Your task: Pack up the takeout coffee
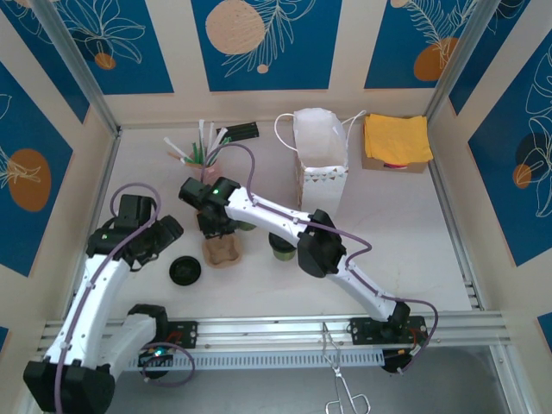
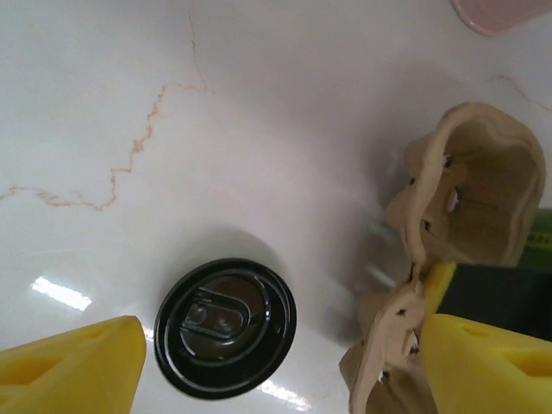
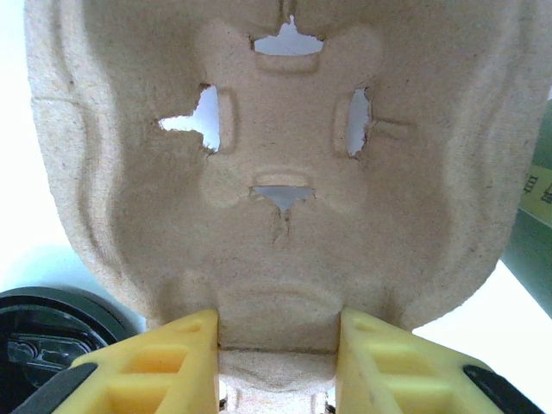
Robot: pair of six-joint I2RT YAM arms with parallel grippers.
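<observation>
White veined counter, blue leaf-print walls. Pulp cup carrier left of centre. Right fingers clenched on carrier's middle rib, yellow pads on either side. Left fingers released, spread wide above black lid, which lies flat just beside carrier. Green cup right of carrier, partly hidden by arm. White paper bag upright at back, yellow napkins near it.
</observation>
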